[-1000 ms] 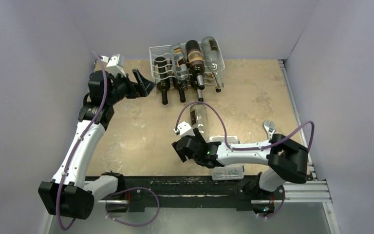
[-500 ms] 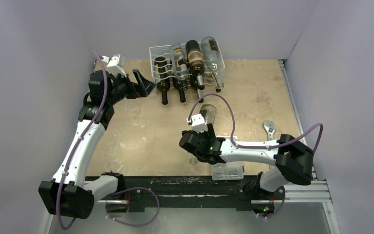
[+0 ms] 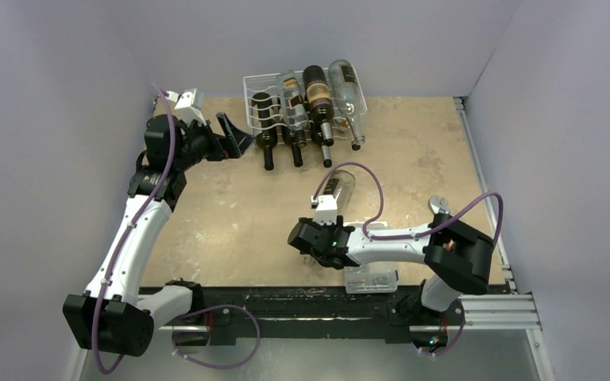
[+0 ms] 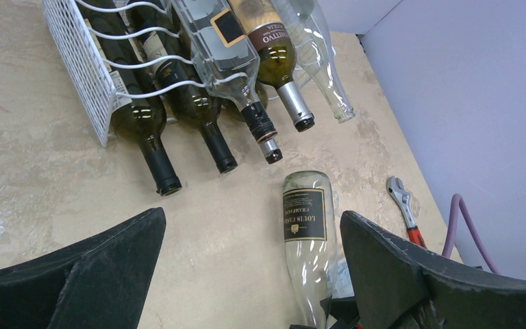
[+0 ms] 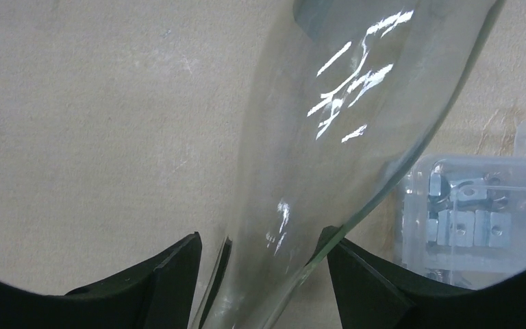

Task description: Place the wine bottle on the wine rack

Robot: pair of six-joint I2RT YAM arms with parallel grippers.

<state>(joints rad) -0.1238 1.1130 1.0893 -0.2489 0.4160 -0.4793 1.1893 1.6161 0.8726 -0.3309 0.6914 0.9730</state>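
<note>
- Clear glass fills the right wrist view: the wine bottle [image 5: 329, 137] runs at a slant between the fingers [image 5: 171, 274] of the right gripper [image 3: 315, 248], at its narrow end.
- Jaws stand at a middle width on either side of the glass. Whether they press on it cannot be told.
- A clear plastic box [image 5: 466, 212] of small metal parts sits just beside the right finger. A sideways swing can knock it.
- The bottle's base points toward the rack. It lies low over the table [image 3: 413, 151], well apart from any cradle; whether it rests on the surface cannot be told.
- Risk: the glass is smooth and tapered, and the heavy end is far from the jaws. A loose hold lets it slide or droop.
- A wrench [image 3: 438, 208] lies to the right, clear of the likely path.
- The left gripper [image 3: 234, 133] hangs wide apart and holds nothing, near the rack's left corner.
- The wine rack [image 3: 254, 83] stands at the far edge, with six bottles in it, necks toward the arms.
- Risk: a low approach drives the base into those necks. A free cradle is hard to make out.
</note>
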